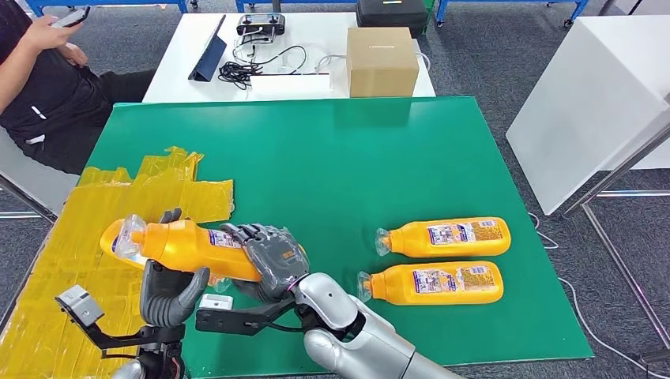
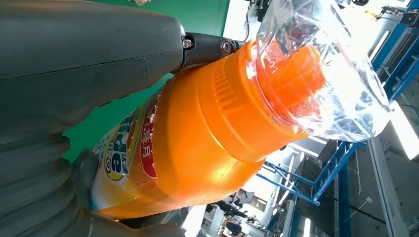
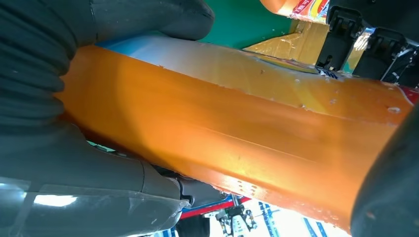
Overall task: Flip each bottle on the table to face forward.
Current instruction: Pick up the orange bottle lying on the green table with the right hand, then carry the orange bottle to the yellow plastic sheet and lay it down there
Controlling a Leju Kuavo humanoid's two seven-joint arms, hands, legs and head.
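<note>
An orange bottle with a clear-wrapped cap hangs lifted above the table's near left, lying sideways, cap to the left. My right hand wraps its base end, and my left hand has its fingers around another orange bottle. The left wrist view has that other bottle with its cap in clear film. The first bottle's orange side crosses the right wrist view between my fingers. Two more orange bottles lie on the green table at the right, labels up, caps to the left: one farther, one nearer.
Crinkled yellow plastic sheet covers the table's left side. A white table behind holds a cardboard box, cables and a tablet. A person sits at the far left. A white cabinet stands to the right.
</note>
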